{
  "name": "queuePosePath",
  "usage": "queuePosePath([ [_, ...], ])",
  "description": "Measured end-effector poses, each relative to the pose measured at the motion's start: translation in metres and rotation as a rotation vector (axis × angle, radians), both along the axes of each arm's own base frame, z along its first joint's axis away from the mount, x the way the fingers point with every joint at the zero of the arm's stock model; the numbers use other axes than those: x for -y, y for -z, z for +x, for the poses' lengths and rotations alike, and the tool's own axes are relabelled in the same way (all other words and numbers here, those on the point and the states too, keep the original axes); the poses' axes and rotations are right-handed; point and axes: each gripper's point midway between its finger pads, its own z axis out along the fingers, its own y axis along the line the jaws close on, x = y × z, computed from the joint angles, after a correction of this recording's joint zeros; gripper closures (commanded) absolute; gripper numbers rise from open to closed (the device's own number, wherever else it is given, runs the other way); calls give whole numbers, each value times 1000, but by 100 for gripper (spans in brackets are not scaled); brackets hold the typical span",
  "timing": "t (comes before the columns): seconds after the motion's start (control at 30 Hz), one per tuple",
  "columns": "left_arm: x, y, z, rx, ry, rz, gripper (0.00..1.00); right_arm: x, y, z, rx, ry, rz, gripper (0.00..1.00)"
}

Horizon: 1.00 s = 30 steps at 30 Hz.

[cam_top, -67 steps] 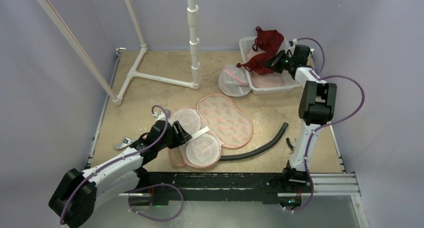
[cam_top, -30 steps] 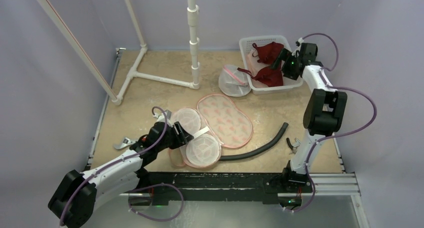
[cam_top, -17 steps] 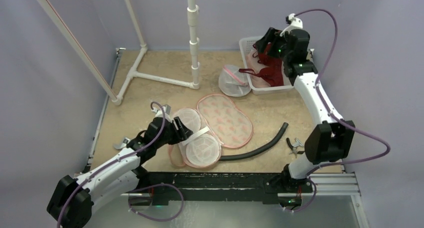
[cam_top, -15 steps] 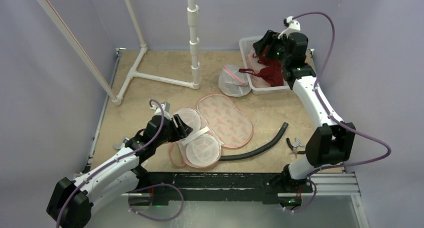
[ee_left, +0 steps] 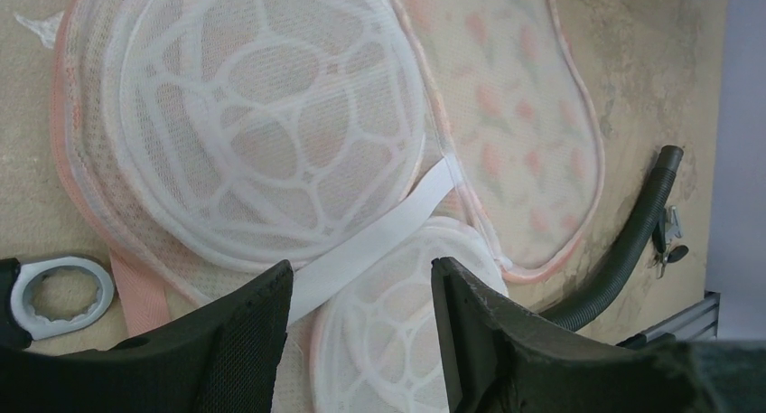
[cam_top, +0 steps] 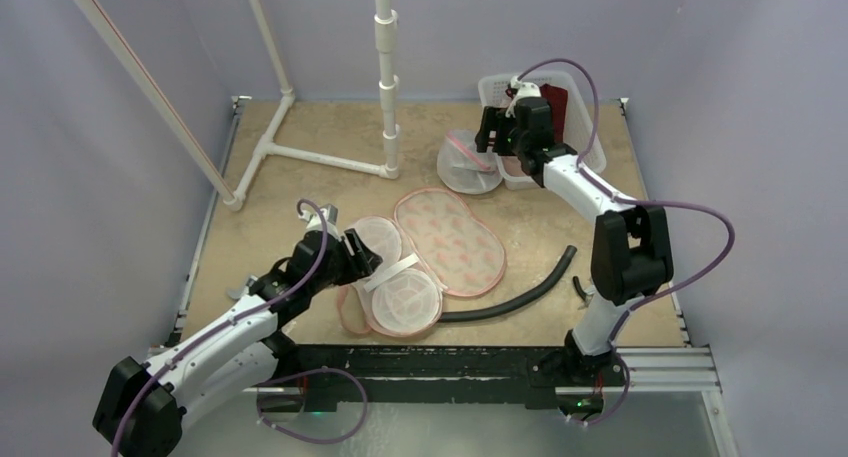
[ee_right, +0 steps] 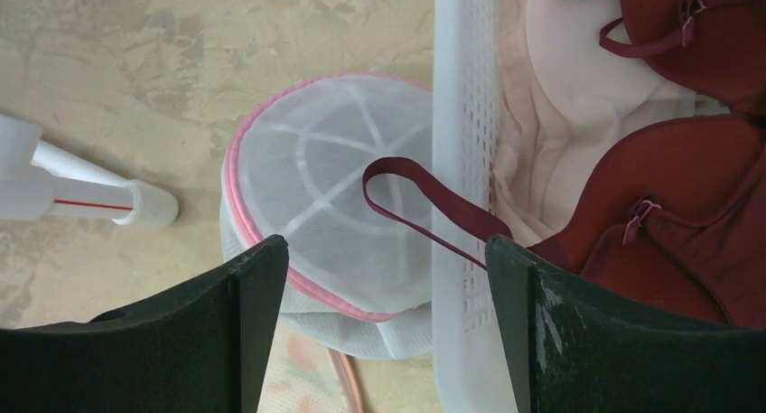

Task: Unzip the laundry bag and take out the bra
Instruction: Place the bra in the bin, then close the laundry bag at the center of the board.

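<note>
Since the earlier picture, only the right arm (cam_top: 575, 182) is swung leftward. The left gripper (ee_left: 361, 282) is held spread, empty, over the open laundry bag (ee_left: 253, 133); the right gripper (ee_right: 387, 250), spread too, is hung between the round bag (ee_right: 316, 169) and the basket (ee_right: 461, 115) holding the bra (ee_right: 686, 196).

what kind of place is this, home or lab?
Probably a lab robot cell, not a home: plain lavender walls box in the tabletop, a white PVC frame stands on it, and a black mounting rail runs along its near edge.
</note>
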Motion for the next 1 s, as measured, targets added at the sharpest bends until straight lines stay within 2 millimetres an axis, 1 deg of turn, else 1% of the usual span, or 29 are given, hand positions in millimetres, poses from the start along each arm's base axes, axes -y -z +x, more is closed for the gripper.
queuePosePath([
  [0.07,-1,6,-3,-14,-2,0,44,-3,2,0,7,-1,-31,24],
  [0.13,-2,10,-5,-27,-4,1,44,-2,5,0,9,5,-63,32],
  [0.2,-2,11,-6,-31,-4,4,44,2,10,3,6,22,-92,37],
  [0.3,-2,11,-6,-31,-4,4,44,7,18,7,-7,42,-124,49],
  [0.43,-2,12,-5,-35,-4,6,44,12,27,8,-24,54,-152,53],
  [0.47,-2,13,-5,-38,-3,9,44,12,29,8,-27,54,-155,56],
  [0.53,-2,16,-6,-48,-2,13,44,12,32,8,-31,53,-160,63],
  [0.6,-2,19,-6,-55,0,17,44,13,33,8,-34,53,-165,76],
  [0.8,-1,18,-6,-55,2,16,44,14,34,7,-36,52,-173,100],
  [0.93,-1,18,-6,-55,3,16,44,14,33,7,-35,50,-173,100],
  [1.0,-1,18,-6,-55,3,15,44,17,33,7,-37,59,-171,100],
])
